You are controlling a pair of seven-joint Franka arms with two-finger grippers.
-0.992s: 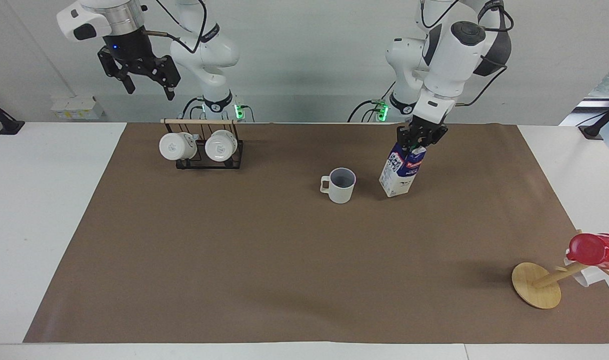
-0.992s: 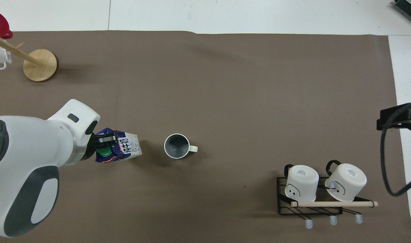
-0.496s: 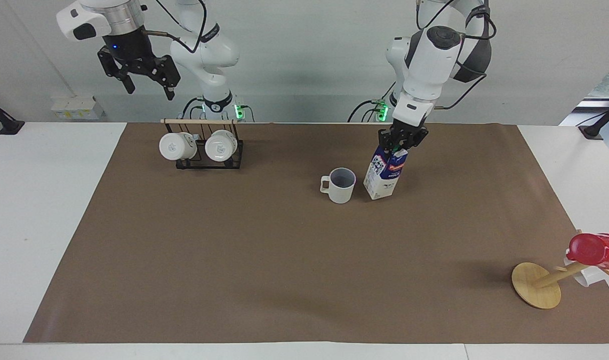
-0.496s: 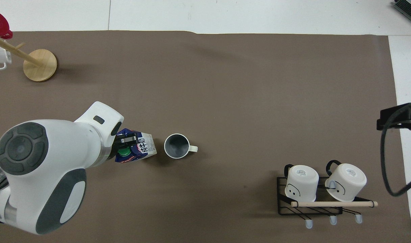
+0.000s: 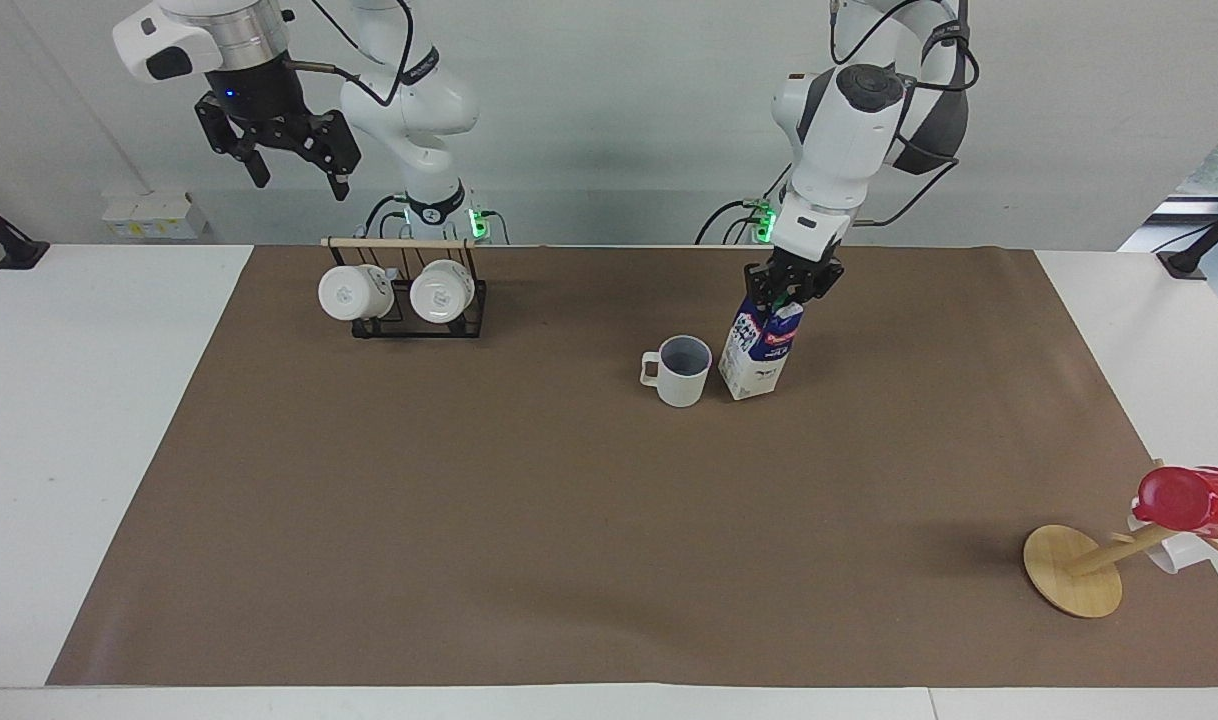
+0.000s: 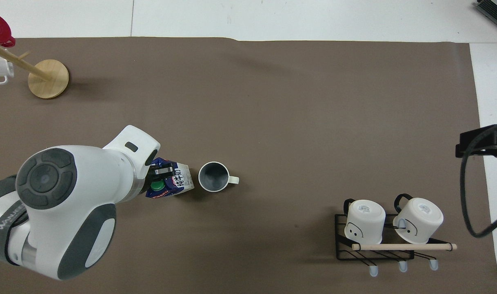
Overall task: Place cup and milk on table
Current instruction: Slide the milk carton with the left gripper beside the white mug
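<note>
The left claw is clenched on the top of the milk, just beside the cup. The right claw hangs released above the mug rack. What the carton's print says can't be made out.

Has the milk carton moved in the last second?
Yes. Held by the left hand, the milk carton has shifted toward the cup, which stayed put, and is now close beside it.

Pale grey wall along robots' edge of white table. Brown mat covers most of surface. Soft even light, faint shadows on mat.
</note>
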